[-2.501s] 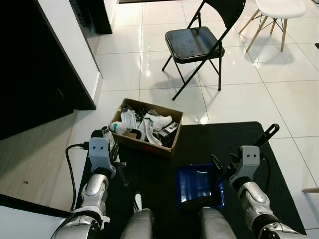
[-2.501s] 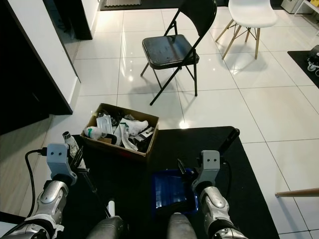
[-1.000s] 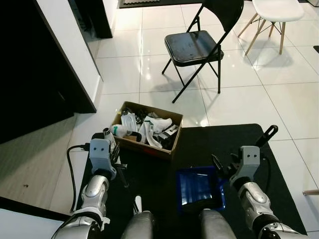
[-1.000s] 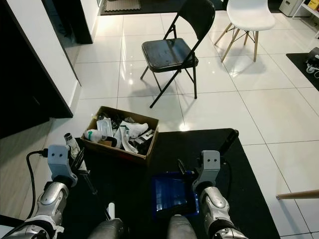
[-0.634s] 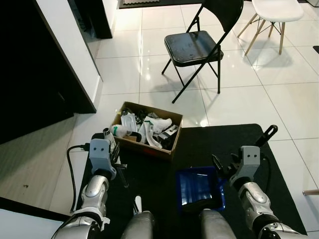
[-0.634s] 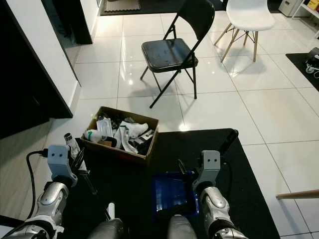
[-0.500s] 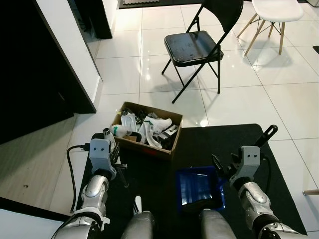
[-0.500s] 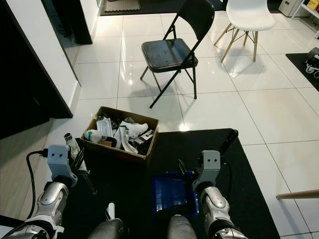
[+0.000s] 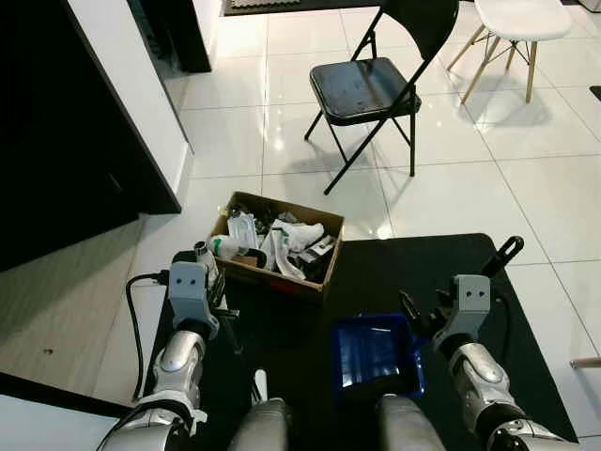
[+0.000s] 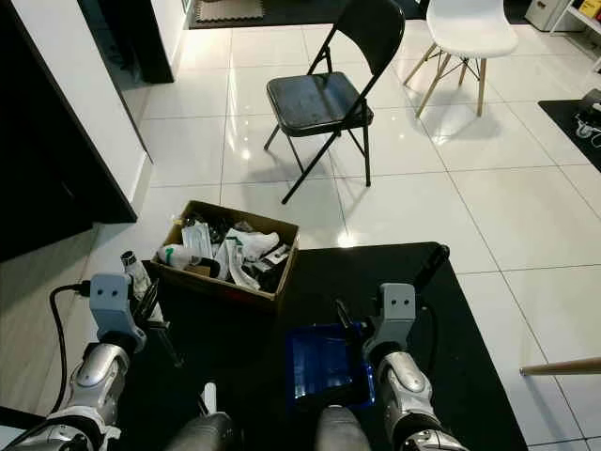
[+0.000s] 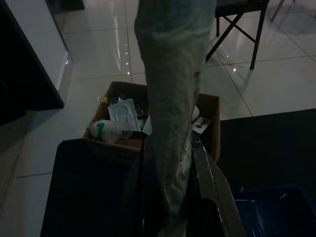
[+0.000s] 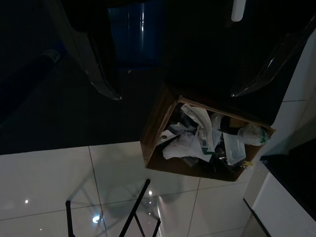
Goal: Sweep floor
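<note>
In the left eye view, a box [image 9: 276,244] full of trash sits at the middle, on the black mat's [image 9: 451,272] edge. The blue dustpan [image 9: 376,352] lies low, beside the right gripper [image 9: 418,318].

In the left wrist view, the left gripper [image 11: 170,197] is clamped on a pale handle [image 11: 170,89].

In the right wrist view, the right gripper's fingers [image 12: 98,59] are wide apart.

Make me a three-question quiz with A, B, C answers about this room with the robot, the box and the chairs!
1. Where does the cardboard box sit?
A. on the black chair
B. on the floor, at the black mat's edge
C. on the white chair

2. What colour is the dustpan by the right gripper?
A. blue
B. red
C. yellow

3. What is the box like?
A. taped shut
B. open and bare
C. open and full of rubbish

Answers: 1 B, it rests half on the mat, half on tile. 2 A, the pan is plainly blue. 3 C, its top is open with wrappers and papers piled inside.
</note>
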You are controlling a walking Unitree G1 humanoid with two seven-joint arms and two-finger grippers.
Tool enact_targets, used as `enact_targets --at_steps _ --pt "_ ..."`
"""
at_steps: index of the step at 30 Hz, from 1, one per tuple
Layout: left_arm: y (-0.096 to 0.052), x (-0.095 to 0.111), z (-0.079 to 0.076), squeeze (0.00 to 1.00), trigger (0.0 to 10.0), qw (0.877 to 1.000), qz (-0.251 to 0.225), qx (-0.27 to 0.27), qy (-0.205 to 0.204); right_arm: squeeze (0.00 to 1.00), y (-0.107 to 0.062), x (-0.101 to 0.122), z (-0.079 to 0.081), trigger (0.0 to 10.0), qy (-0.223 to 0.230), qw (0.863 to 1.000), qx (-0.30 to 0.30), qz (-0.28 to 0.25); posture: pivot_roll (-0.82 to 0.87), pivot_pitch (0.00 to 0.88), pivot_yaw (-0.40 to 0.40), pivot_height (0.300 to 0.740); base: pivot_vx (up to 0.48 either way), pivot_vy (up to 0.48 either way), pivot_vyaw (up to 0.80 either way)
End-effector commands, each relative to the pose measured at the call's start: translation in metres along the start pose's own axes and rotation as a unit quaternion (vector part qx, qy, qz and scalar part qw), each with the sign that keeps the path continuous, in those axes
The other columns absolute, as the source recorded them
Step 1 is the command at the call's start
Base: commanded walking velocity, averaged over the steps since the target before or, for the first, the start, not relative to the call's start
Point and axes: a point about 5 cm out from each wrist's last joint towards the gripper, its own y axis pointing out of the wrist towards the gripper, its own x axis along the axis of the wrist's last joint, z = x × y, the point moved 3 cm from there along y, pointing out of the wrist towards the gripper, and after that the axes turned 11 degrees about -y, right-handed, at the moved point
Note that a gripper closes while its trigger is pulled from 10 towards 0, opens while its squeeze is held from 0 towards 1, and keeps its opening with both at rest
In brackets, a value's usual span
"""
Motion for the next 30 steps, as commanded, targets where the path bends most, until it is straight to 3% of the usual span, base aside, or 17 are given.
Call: enact_targets --at_steps 1,30 --pt "-0.0034 -0.0098 -0.0026 0.0 10.0 1.0 0.019 0.002 -0.012 0.0 -0.0002 -0.003 0.0001 10.0 0.004 1.0 -0.001 0.01 -0.01 0.013 0.011 0.74 0.0 0.0 0.0" --pt "-0.0038 -0.009 -0.0021 0.0 10.0 1.0 0.016 0.002 -0.012 0.0 -0.0006 -0.0039 0.001 10.0 0.009 1.0 -0.002 0.01 0.0 0.011 0.008 0.74 0.0 0.0 0.0"
